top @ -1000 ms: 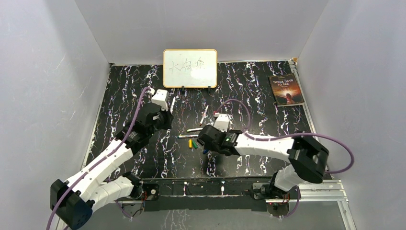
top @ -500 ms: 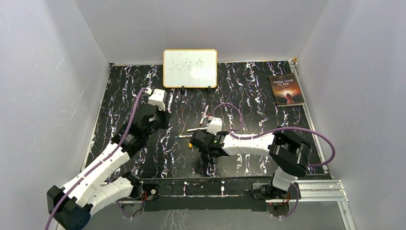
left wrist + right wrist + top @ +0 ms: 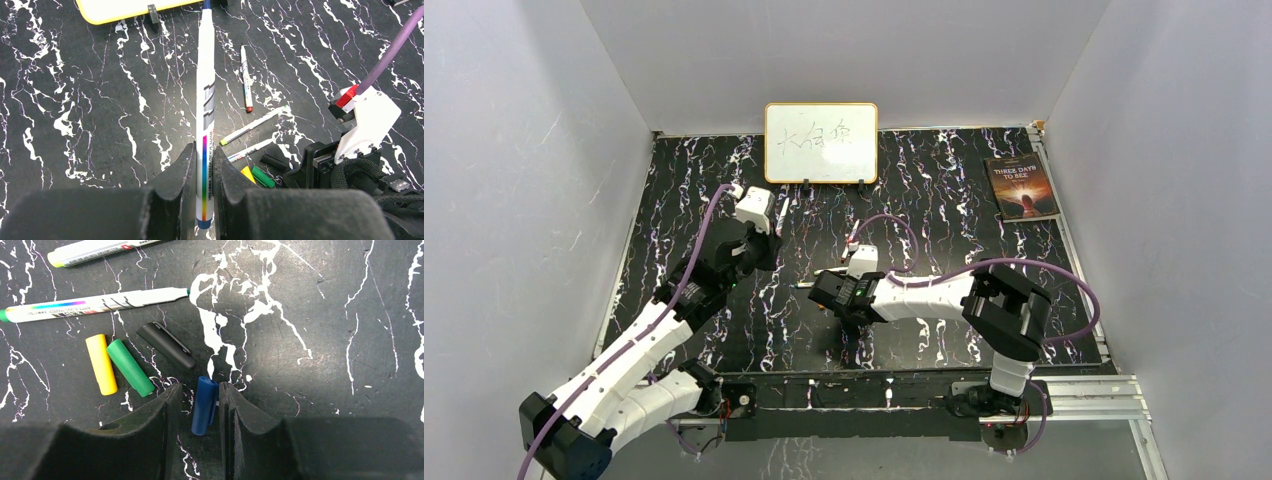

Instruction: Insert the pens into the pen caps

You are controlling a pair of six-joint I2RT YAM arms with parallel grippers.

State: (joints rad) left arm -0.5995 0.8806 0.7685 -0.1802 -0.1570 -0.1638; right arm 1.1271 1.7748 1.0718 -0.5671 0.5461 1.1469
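My left gripper (image 3: 205, 170) is shut on a whitish pen (image 3: 205, 90) with a blue end, which points away toward the whiteboard. Three more pens lie on the table: one red-tipped (image 3: 245, 80), one with a light-green end (image 3: 252, 125), one beside the caps (image 3: 95, 304). The yellow cap (image 3: 101, 364), green cap (image 3: 131, 367) and black cap (image 3: 166, 345) lie together. My right gripper (image 3: 199, 390) is low over the table and open. The blue cap (image 3: 204, 405) lies between its fingers, against the right one, with a gap on the left side.
A yellow-framed whiteboard (image 3: 821, 142) stands at the back of the black marbled table. A dark book (image 3: 1022, 187) lies at the back right. Grey walls close in three sides. Purple cables loop over both arms.
My right arm has swung left over the caps, and its jaws have narrowed around the blue cap. The left arm, holding its pen, has barely moved.
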